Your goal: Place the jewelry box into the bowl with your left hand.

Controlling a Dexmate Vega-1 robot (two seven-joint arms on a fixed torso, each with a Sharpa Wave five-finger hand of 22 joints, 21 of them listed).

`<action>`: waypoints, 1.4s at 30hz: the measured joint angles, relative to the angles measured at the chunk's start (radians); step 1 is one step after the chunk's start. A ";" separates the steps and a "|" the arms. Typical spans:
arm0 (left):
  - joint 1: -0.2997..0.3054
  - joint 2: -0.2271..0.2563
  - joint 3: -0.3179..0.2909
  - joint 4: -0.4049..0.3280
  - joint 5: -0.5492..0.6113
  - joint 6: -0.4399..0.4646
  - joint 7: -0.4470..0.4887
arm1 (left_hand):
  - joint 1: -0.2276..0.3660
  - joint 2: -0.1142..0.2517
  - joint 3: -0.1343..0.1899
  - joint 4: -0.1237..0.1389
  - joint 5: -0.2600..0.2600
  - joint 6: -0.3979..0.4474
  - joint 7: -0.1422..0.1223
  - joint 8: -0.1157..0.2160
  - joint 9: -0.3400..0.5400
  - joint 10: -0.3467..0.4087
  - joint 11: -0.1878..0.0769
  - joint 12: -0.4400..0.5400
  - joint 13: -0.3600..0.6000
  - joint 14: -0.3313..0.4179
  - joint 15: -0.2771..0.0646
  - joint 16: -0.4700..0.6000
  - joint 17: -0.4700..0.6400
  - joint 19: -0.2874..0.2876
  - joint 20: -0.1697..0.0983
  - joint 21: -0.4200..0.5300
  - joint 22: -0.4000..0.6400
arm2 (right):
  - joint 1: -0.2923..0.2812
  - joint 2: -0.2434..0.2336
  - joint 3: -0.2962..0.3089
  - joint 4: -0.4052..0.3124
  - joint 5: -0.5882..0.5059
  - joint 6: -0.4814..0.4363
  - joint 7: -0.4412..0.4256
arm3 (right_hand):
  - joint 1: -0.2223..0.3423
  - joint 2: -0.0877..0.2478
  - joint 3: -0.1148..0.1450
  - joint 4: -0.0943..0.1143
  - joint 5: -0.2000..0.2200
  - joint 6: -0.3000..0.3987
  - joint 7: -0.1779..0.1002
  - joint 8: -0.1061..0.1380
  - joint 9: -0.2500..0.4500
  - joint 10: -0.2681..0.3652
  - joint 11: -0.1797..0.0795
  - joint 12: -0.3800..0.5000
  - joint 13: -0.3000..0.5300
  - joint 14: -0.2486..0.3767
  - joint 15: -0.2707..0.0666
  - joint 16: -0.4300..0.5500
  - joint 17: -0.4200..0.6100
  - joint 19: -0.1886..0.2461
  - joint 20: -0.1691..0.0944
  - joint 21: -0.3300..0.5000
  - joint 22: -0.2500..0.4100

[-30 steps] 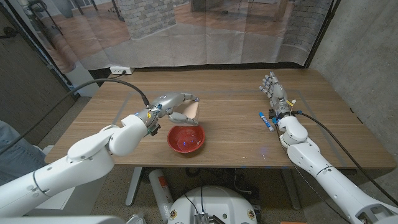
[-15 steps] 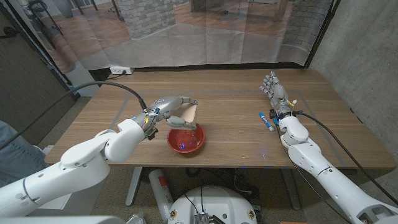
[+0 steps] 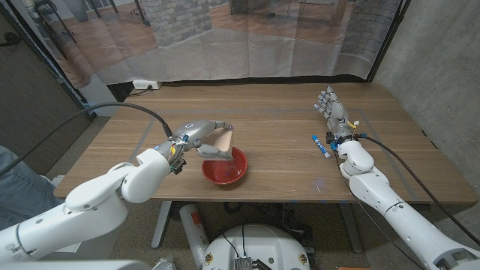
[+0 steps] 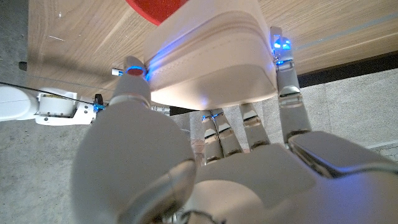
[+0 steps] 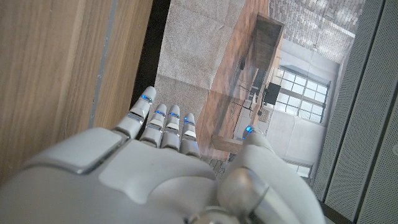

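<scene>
**Left hand holds jewelry box at the bowl's rim**

Left hand [image 3: 201,138]: fingers and thumb clasped around the jewelry box [image 3: 223,139], a pale beige box with rounded corners. From the head view the box sits at the far-left rim of the red bowl [image 3: 225,166], over its edge, tilted. Whether the box touches the bowl cannot be told. In the left wrist view the box [image 4: 211,59] lies between the thumb on one side and the fingers [image 4: 287,81] on the other, with a part of the bowl [image 4: 157,9] visible beyond it.

The bowl stands on the wooden table [image 3: 277,135], near the robot's edge, left of centre.

Right hand [image 3: 332,112]: well apart on the right side of the table, holding nothing, fingers extended and loosely apart, pointing away from the robot. The right wrist view shows the same hand [image 5: 155,162] with its fingers straight.

A small blue and white marker [image 3: 321,145] lies on the table just beside the right wrist.
</scene>
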 measured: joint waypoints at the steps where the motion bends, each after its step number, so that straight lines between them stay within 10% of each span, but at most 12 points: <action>1: 0.005 -0.002 0.000 0.000 0.002 0.002 0.001 | 0.000 0.000 0.000 0.000 0.000 0.000 0.000 0.000 0.000 0.000 0.000 0.000 0.000 0.000 0.000 0.000 0.000 0.000 0.000 0.000 0.000 | -0.001 -0.001 0.001 -0.001 0.000 0.000 0.000 | 0.000 0.000 0.000 0.000 0.000 0.000 0.000 0.000 0.000 0.000 0.000 0.000 0.000 0.000 0.000 0.000 0.000 0.000 0.000 0.000 0.000; 42: -0.094 -0.048 0.189 0.031 0.085 0.080 -0.042 | 0.000 0.000 0.000 0.000 -0.004 0.009 -0.010 0.007 -0.005 0.004 -0.004 -0.011 0.016 0.010 0.003 -0.016 0.010 0.000 0.000 0.008 -0.002 | 0.004 0.004 0.002 0.026 0.018 0.006 0.022 | 0.005 0.005 -0.004 -0.004 -0.004 0.000 0.000 0.000 0.000 0.000 0.000 0.000 0.000 0.000 0.000 0.000 0.000 0.007 -0.007 -0.014 0.000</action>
